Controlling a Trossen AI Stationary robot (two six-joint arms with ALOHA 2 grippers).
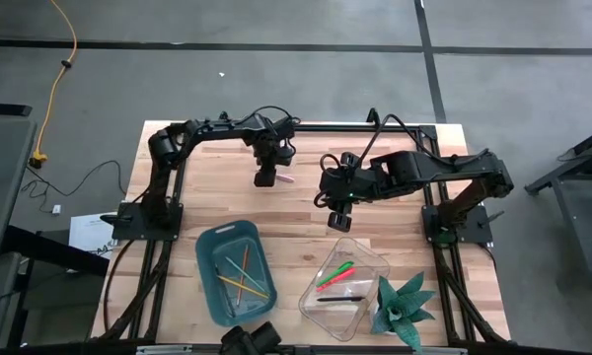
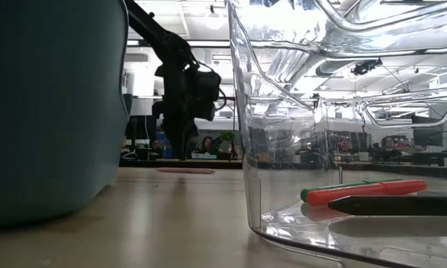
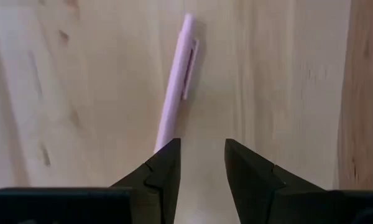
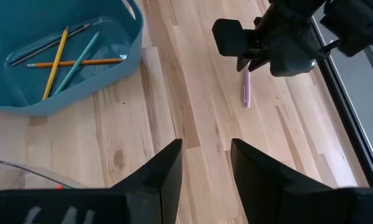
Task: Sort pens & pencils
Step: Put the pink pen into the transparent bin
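At surface 12 o'clock: pink pen (image 3: 177, 87) flat on wood, under left gripper (image 3: 202, 163), jaws open, empty. Light, stiff, slick, likely rolls; pinch mid-barrel. Right gripper (image 4: 205, 163) open, centre, waiting.

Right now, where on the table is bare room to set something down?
Bare wood lies between the teal plastic bin and the left gripper. It is crowded around the clear plastic tray, under the right gripper, beside the green paper plant.
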